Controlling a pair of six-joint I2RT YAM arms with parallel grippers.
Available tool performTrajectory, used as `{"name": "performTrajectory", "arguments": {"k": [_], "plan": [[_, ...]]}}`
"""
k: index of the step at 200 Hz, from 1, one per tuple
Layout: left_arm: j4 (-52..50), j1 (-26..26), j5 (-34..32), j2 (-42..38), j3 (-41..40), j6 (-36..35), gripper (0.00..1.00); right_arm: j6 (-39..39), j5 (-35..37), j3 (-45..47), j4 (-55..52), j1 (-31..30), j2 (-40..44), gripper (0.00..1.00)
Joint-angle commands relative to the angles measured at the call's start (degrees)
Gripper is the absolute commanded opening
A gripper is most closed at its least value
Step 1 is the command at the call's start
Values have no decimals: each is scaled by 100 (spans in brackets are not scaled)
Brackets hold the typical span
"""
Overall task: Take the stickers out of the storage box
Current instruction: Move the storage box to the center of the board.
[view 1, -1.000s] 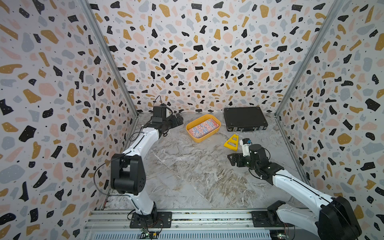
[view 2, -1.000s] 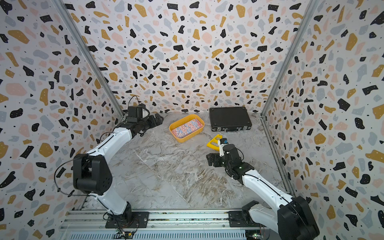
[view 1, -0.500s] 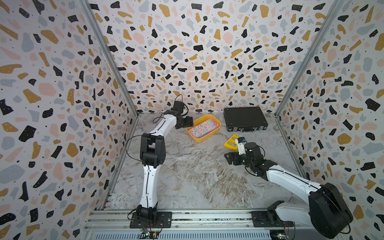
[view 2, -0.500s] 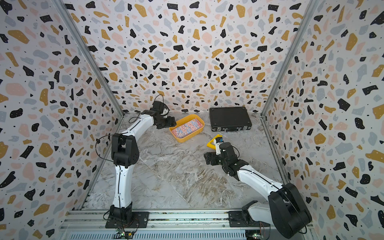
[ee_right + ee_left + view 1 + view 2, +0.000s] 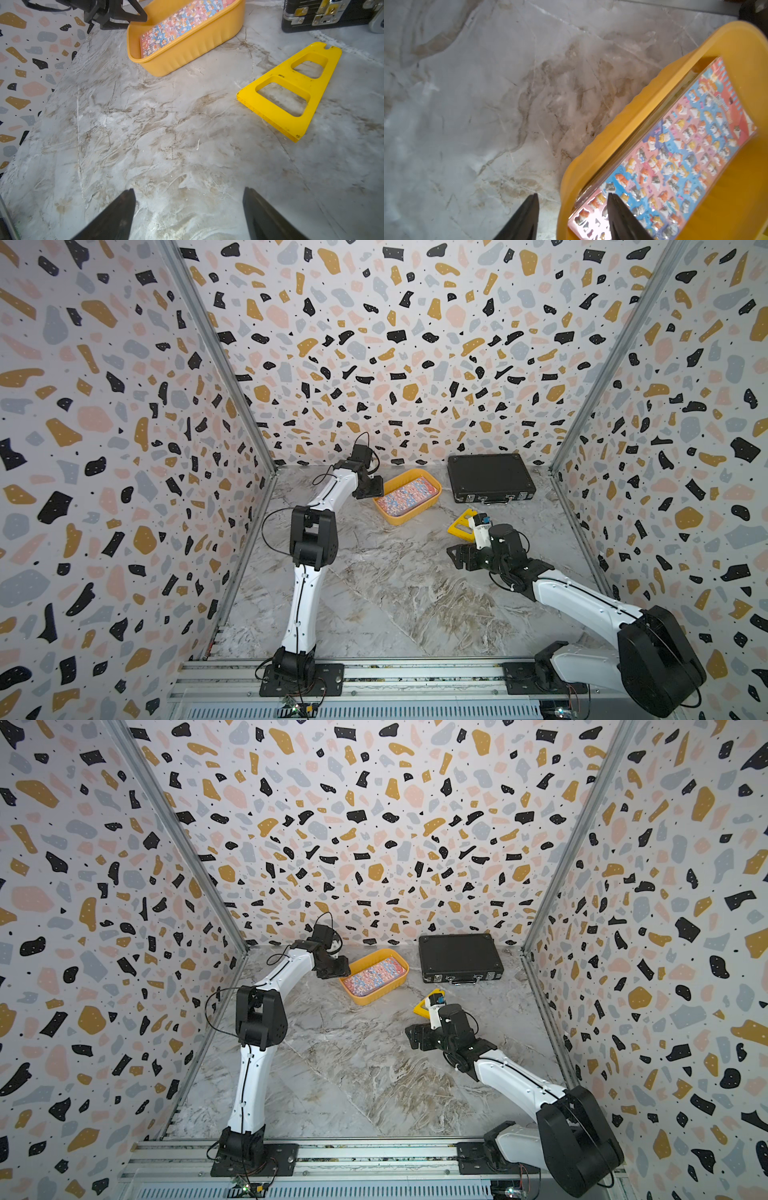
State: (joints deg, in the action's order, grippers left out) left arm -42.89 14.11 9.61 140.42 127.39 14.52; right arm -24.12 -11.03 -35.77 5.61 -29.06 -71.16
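The yellow-orange storage box [image 5: 409, 515] [image 5: 374, 996] stands at the back of the table, with the stickers [image 5: 409, 494] [image 5: 374, 974] lying flat inside under a glossy sleeve. My left gripper [image 5: 375, 490] [image 5: 343, 971] is at the box's left end, open. In the left wrist view, the left gripper [image 5: 573, 197] straddles the rim [image 5: 623, 128]. One finger is outside over the table and the other is over a corner of the stickers [image 5: 675, 155]. My right gripper [image 5: 456, 558] [image 5: 189, 193] hangs open over bare table, well in front of the box [image 5: 187, 52].
A yellow triangular plastic piece [image 5: 460, 526] [image 5: 297, 80] lies between the box and my right arm. A black latched case [image 5: 490, 477] [image 5: 332, 14] sits at the back right. Patterned walls close in on the left, back and right.
My left arm has reached rightward from the back left corner to the box's end, and its jaws have narrowed. The right gripper has shifted slightly.
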Motion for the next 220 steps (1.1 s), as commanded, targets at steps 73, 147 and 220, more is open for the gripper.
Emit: {"name": "performTrajectory", "arguments": {"k": [73,147,220], "plan": [[338,161,293,-663,-868,340,0,89,11,-314,-158,-27,-48,86],[1363,568,-488,-3022,-3970,1681,0,70,160,-461,-394,-27,-218,86],[2284,888,-1175,-5882,-7496,3960,0,-23,13,-496,-345,-29,-362,85]]}}
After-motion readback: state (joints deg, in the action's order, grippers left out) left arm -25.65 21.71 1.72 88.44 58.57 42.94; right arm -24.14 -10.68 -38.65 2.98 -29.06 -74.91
